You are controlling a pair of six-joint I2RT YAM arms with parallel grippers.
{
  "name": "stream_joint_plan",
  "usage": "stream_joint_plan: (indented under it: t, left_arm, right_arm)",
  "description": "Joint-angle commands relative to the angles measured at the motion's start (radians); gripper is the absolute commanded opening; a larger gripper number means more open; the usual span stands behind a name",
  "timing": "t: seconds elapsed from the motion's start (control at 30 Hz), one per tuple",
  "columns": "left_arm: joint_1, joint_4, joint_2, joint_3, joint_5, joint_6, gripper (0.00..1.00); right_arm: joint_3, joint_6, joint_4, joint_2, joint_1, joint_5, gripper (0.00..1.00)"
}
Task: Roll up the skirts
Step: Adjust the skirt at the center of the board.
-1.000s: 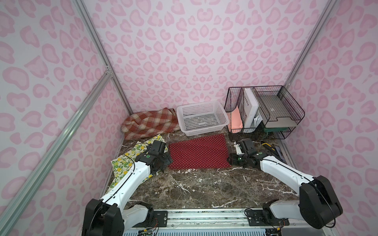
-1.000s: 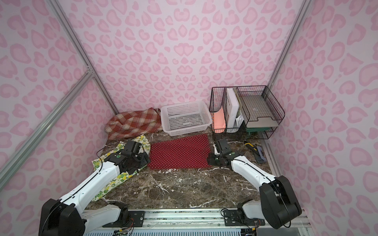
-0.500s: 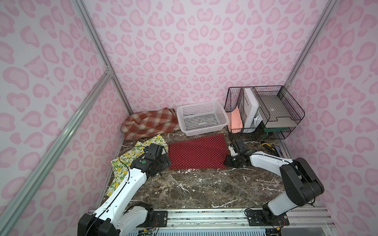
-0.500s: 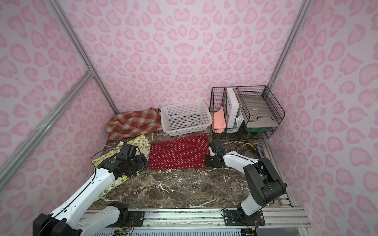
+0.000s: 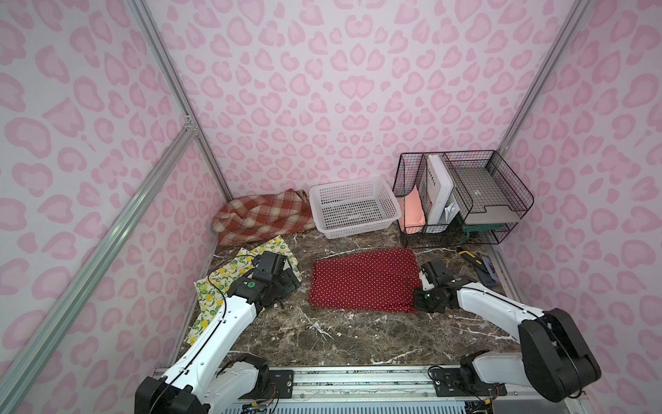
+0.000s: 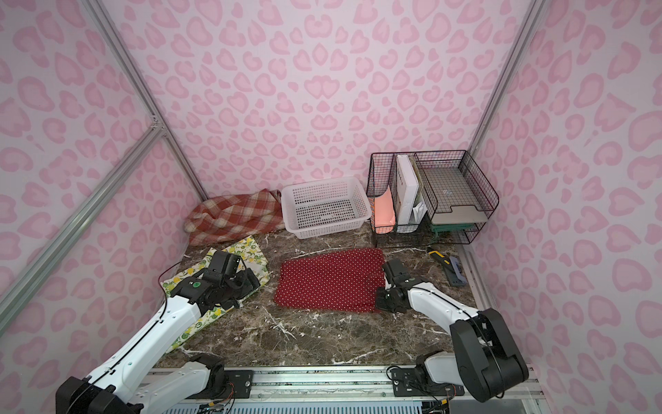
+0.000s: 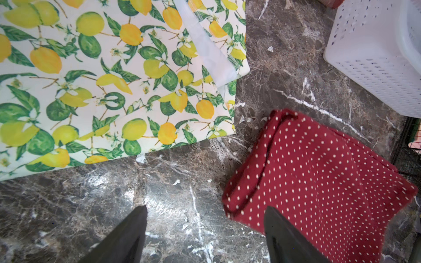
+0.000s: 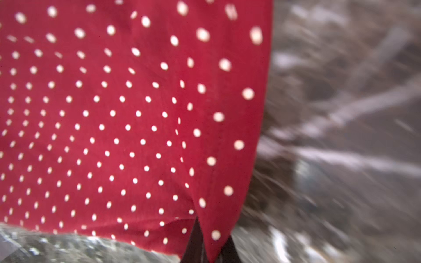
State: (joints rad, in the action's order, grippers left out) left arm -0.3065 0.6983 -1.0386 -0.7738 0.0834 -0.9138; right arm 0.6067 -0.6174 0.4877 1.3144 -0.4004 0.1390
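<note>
I count three skirts on my counter (image 5: 358, 333): one red dotted skirt (image 5: 361, 279), one lemon-print skirt (image 5: 222, 276) and one plaid skirt (image 5: 261, 217). There is one white basket (image 5: 358, 227) and one black wire rack (image 5: 508, 179). Two small loose pieces lie by the rack: one yellow-and-black object (image 5: 469, 257) and one blue-grey object (image 5: 488, 274). I have two tools: my left tool (image 7: 205, 207) and my right tool (image 8: 205, 248).

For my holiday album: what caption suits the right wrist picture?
Right pincer shut on a corner of the red polka-dot skirt, marble table blurred beside it.
</note>
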Motion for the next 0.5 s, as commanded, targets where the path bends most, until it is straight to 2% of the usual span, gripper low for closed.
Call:
stream_joint_plan:
  t: [0.0, 0.03, 0.07, 0.1, 0.13, 0.23, 0.27, 0.33, 0.37, 0.43, 0.47]
  left_arm:
    - [-0.026, -0.049, -0.026, 0.004, -0.021, -0.007, 0.83]
    - [-0.039, -0.054, -0.043, -0.001, -0.016, -0.005, 0.83]
    - [-0.05, -0.059, -0.062, -0.006, -0.009, -0.005, 0.83]
    - [-0.056, -0.066, -0.08, -0.009, -0.008, -0.004, 0.83]
    - [-0.06, -0.075, -0.102, -0.015, -0.006, -0.001, 0.83]
    - [-0.061, -0.077, -0.144, -0.045, 0.032, 0.0, 0.84]
    - [-0.059, -0.08, -0.152, -0.056, 0.051, 0.007, 0.85]
    - [-0.045, -0.086, -0.163, -0.075, 0.076, 0.02, 0.86]
    - [-0.024, -0.088, -0.173, -0.088, 0.069, 0.023, 0.86]
    - [0.033, -0.104, -0.198, -0.102, 0.013, 0.026, 0.86]
    - [0.071, -0.127, -0.213, -0.101, -0.031, 0.026, 0.86]
  right_arm:
    - [0.018, -0.087, 0.095, -0.029, 0.014, -0.057, 0.0]
    - [0.009, -0.105, 0.082, -0.044, 0.02, -0.097, 0.07]
    - [0.002, -0.117, 0.062, -0.058, 0.044, -0.101, 0.29]
    - [0.004, -0.12, 0.045, -0.062, 0.065, -0.085, 0.42]
    - [0.019, -0.12, 0.041, -0.058, 0.067, -0.084, 0.47]
    - [0.104, -0.125, 0.118, -0.069, -0.004, -0.183, 0.51]
    - [0.143, -0.128, 0.157, -0.075, -0.043, -0.209, 0.58]
    - [0.229, -0.15, 0.253, -0.078, -0.141, -0.298, 0.62]
    - [0.272, -0.17, 0.299, -0.076, -0.201, -0.356, 0.62]
    - [0.334, -0.162, 0.319, -0.067, -0.288, -0.389, 0.6]
    - [0.36, -0.134, 0.271, -0.055, -0.318, -0.361, 0.48]
